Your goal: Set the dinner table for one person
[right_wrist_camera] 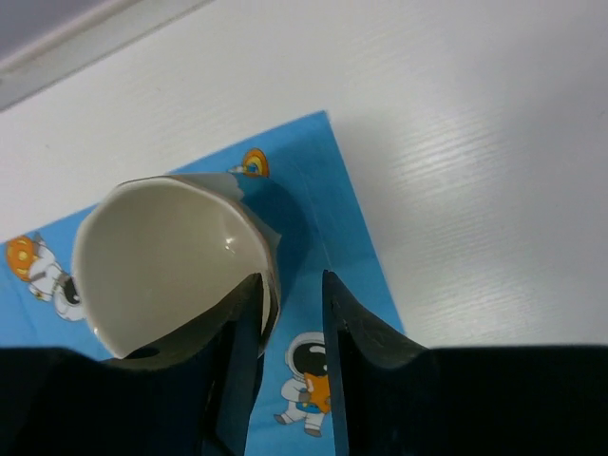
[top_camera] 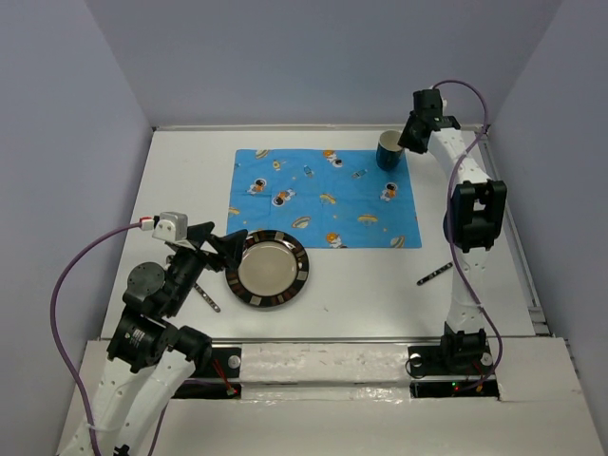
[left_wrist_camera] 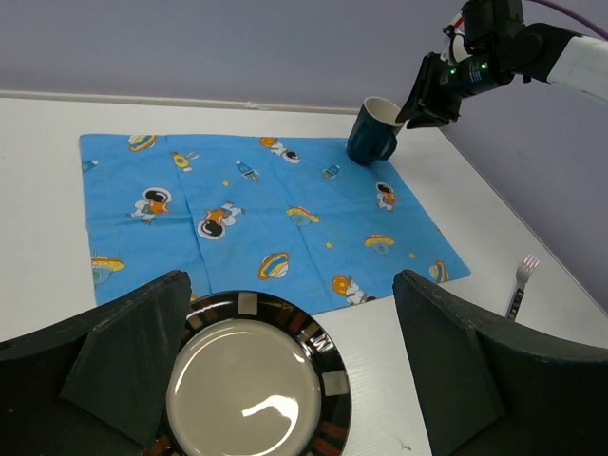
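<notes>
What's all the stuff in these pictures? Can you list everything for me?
table: one, white, under everything.
mat: one, blue with astronauts, far middle of the table.
mug: one, dark teal outside, cream inside, on the mat's far right corner.
plate: one, shiny centre with a dark patterned rim, just in front of the mat's near left corner.
fork: one, silvery head, dark handle, on the bare table right of the plate.
utensil: one, slim and dark, left of the plate; kind too small to tell.
left gripper: one, black, open, at the plate's left edge.
right gripper: one, black, fingers astride the mug's rim.
</notes>
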{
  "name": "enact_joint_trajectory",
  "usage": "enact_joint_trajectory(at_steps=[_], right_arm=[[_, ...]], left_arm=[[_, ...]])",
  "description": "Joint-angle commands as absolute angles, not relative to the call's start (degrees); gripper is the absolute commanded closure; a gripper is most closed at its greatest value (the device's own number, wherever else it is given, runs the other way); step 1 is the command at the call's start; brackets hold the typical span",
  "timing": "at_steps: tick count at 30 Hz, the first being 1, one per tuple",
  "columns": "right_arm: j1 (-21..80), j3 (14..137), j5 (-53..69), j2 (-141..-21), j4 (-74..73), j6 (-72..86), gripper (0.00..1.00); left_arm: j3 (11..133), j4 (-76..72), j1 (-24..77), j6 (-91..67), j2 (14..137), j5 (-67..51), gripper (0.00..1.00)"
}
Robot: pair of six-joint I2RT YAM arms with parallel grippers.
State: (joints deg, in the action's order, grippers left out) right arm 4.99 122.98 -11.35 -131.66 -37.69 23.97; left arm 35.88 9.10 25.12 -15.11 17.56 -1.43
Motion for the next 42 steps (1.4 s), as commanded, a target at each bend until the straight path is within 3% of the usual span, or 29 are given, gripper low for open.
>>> enact_joint_trajectory(at_steps=[1, 13, 16, 22, 23, 27, 31, 42], right_arm=[[4.6, 127.1, -10.1, -129.8, -35.2, 24.2, 0.62], [4.6, 123.1, -7.2, -121.0, -34.8, 23.3, 0.62], [5.4, 115.0, -3.6, -114.9, -30.9, 23.7, 0.6], [13.7, 77.8, 8.3, -91.3, -9.9, 29.2, 0.58], [17.9, 68.2, 10.6, -85.9, -4.2, 30.3, 0.58], [31.4, 49.0, 15.1, -78.2, 10.1, 36.9, 0.57], [41.2, 34.5, 13.5, -78.2, 26.1, 49.8, 0.45], [50.9, 28.4, 9.9, -97.2, 51.0, 64.9, 0.46]], left_arm=[[37.3, 7.5, 24.7, -14.9, 18.2, -1.4, 0.01], [37.2, 7.3, 23.8, -14.9, 18.4, -1.2, 0.01], [37.3, 7.3, 23.1, -14.9, 18.2, -1.1, 0.01], [37.4, 7.2, 21.4, -14.9, 17.5, -0.2, 0.01], [37.4, 7.3, 21.2, -14.9, 17.4, 1.2, 0.01], [37.3, 7.1, 20.4, -14.9, 17.0, 1.6, 0.01], [37.1, 6.9, 19.2, -15.0, 17.1, 1.1, 0.01], [36.8, 6.6, 17.0, -15.2, 17.7, 0.7, 0.01]])
